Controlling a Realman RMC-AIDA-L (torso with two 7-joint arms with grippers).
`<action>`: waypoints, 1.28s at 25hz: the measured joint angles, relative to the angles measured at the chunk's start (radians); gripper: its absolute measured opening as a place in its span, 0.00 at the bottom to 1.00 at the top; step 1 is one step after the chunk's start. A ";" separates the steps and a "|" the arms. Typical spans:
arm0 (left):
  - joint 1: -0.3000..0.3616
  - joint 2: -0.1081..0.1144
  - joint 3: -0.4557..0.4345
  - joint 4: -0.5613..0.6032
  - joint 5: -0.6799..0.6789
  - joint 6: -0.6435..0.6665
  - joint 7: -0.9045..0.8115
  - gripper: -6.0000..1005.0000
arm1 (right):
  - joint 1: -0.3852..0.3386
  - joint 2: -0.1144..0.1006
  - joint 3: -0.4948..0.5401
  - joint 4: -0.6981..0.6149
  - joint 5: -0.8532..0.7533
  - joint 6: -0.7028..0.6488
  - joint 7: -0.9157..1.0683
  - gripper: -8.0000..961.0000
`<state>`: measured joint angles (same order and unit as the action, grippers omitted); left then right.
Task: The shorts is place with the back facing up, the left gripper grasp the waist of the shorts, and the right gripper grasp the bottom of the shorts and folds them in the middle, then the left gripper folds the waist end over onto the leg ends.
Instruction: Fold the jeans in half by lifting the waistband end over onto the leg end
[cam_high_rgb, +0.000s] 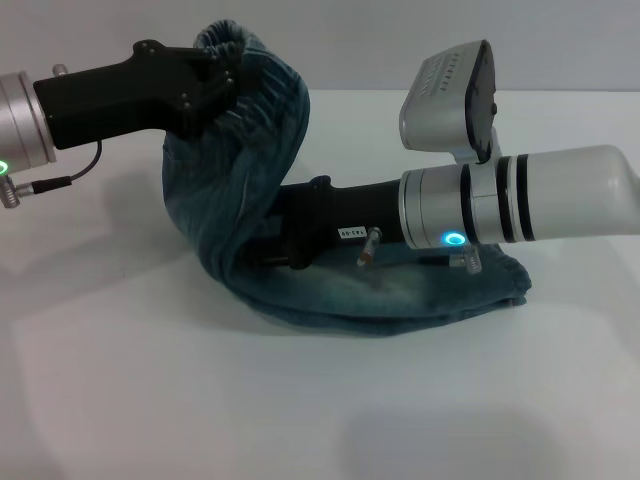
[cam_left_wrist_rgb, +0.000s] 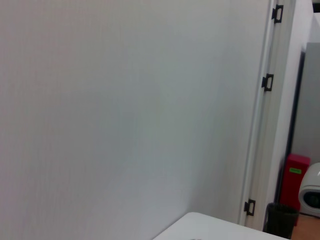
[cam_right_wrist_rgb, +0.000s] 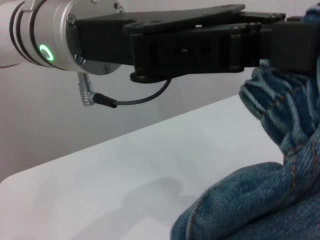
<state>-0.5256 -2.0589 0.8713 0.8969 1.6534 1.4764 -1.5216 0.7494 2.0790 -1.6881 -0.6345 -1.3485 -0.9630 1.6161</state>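
The blue-green denim shorts (cam_high_rgb: 400, 295) lie partly on the white table (cam_high_rgb: 150, 400). Their gathered waist (cam_high_rgb: 222, 42) is lifted high at the left, with my left gripper (cam_high_rgb: 212, 88) shut on it. From there the cloth hangs in a curved fold down to the table. The other end (cam_high_rgb: 505, 285) lies flat at the right. My right gripper (cam_high_rgb: 268, 250) reaches in from the right, low, tucked into the fold and covered by denim. In the right wrist view, the left gripper (cam_right_wrist_rgb: 300, 42) spans the top and pinches the denim (cam_right_wrist_rgb: 280, 105). The left wrist view shows no shorts.
My right arm's white forearm and wrist camera housing (cam_high_rgb: 455, 95) hang over the flat part of the shorts. In the left wrist view there is a plain wall, a table corner (cam_left_wrist_rgb: 210, 227), a door frame and a red box (cam_left_wrist_rgb: 295, 182) beyond.
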 joint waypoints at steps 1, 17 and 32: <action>0.002 0.000 0.000 -0.002 0.000 0.004 0.000 0.09 | 0.000 0.000 -0.001 0.000 -0.001 0.000 0.002 0.66; 0.037 0.005 -0.002 -0.001 0.004 0.025 0.005 0.09 | -0.197 -0.027 0.304 0.010 -0.126 -0.076 0.025 0.66; 0.004 0.000 0.009 -0.010 0.000 0.057 -0.035 0.09 | -0.348 0.000 0.664 -0.018 -0.096 -0.072 -0.100 0.66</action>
<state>-0.5218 -2.0586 0.8799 0.8870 1.6535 1.5332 -1.5570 0.4015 2.0790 -1.0242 -0.6522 -1.4441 -1.0355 1.5161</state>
